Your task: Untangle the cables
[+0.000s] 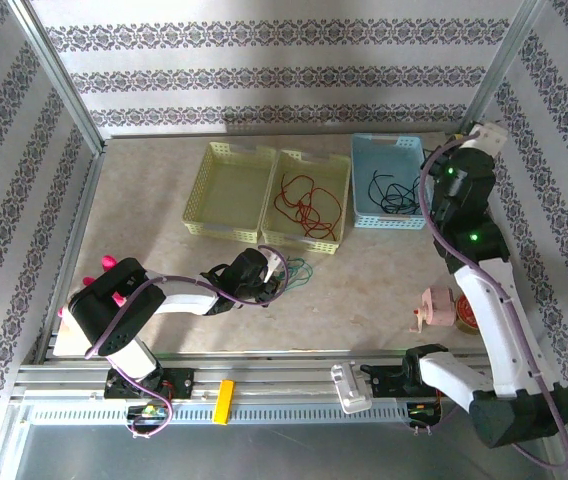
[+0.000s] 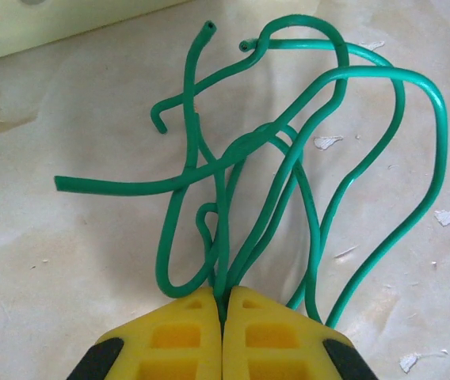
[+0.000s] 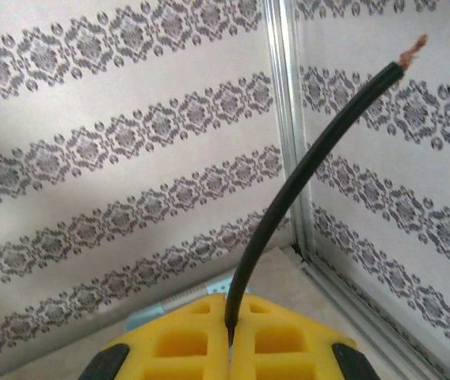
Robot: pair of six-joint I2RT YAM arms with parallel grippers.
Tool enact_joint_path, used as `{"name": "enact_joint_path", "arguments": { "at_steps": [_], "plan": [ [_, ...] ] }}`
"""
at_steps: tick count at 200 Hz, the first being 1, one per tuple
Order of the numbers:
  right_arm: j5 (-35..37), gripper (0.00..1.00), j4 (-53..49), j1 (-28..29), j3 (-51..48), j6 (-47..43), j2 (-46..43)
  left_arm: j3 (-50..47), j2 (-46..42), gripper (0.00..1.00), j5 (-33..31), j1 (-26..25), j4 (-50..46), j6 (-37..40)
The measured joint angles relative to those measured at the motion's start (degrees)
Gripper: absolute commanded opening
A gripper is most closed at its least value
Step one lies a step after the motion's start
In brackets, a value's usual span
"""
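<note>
- The left claw (image 2: pixel 223 336) has its yellow fingertips pressed together on several strands of the green cable (image 2: pixel 261 141), pinching them low where the loops bunch
- Past the tips, the green cable fans out over the desk (image 2: pixel 66 277) in crossing loops, with 4 cut ends showing; in the top view it lies just beside the near wall of the middle yellow basket (image 1: pixel 304 245)
- The right claw (image 3: pixel 230 336) is pressed together on the black cable (image 3: pixel 312 154) near 1 end; a short tail arcs up to a bare copper tip, with the wallpapered corner behind it
- More black cable sits in the blue basket (image 1: pixel 389 222); the red cable (image 1: pixel 304 205) lies coiled in the middle yellow basket, apart from the other 2
- Risk on the left: with several strands pinched at once, a lift would likely carry the whole tangle instead of opening it, and a loop could catch on the basket wall just beside it
- Risk on the right: the hold is near the cable's end, so a hard pull could let it slip free
- Left arm: stretched low across the desk, forearm near level, claw pointing toward the baskets
- Right arm: reared up tall beside the blue basket, wrist raised and aimed at the far right corner
</note>
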Motion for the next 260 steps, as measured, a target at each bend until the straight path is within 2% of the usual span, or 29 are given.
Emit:
{"name": "enact_joint_path", "arguments": {
  "at_steps": [35, 74, 98, 131, 167, 175, 189, 204, 233, 260],
  "plan": [
    [-2.5, 0.05, 4.2, 0.0, 2.5, -0.6, 4.4, 0.0, 0.0, 0.0, -0.1, 0.0, 0.0, -0.1],
    [-11.3, 0.06, 4.7, -2.7, 7.4, -0.1, 13.6, 0.0, 0.0, 0.0, -0.1, 0.0, -0.1, -0.2],
    [-16.7, 0.05, 1.7, -4.1, 8.8, 2.4, 21.4, 0.0, 0.0, 0.0, -0.2, 0.0, -0.2, -0.2],
    [-20.1, 0.05, -6.0, -4.5, 8.7, 6.5, 31.0, 0.0, -0.1, 0.0, -0.2, 0.0, -0.3, -0.2],
    [-21.4, 0.08, -10.3, -4.6, 6.2, 10.8, 35.7, 0.0, -0.4, 0.0, -0.2, 0.0, -0.9, -0.2],
    [-21.9, 0.1, -10.7, -4.9, 6.0, 11.6, 36.4, 0.0, -0.4, 0.0, -0.2, 0.0, -0.9, -0.2],
    [-23.0, 0.32, -10.8, -6.1, 6.0, 13.7, 37.7, 0.1, -0.4, 0.0, -0.2, 0.0, -1.0, -0.2],
    [-24.9, 0.41, -10.8, -8.0, 6.0, 16.0, 38.8, 0.2, -0.4, 0.0, -0.2, 0.0, -1.1, -0.2],
    [-26.0, 0.47, -10.9, -10.8, 5.9, 19.4, 38.9, 0.2, -0.5, 0.0, -0.2, 0.0, -1.3, -0.2],
    [-25.3, 0.47, -10.8, -11.1, 2.9, 20.9, 34.9, 0.2, -0.6, 0.0, -0.2, 0.0, -1.5, -0.2]
  ]
}}
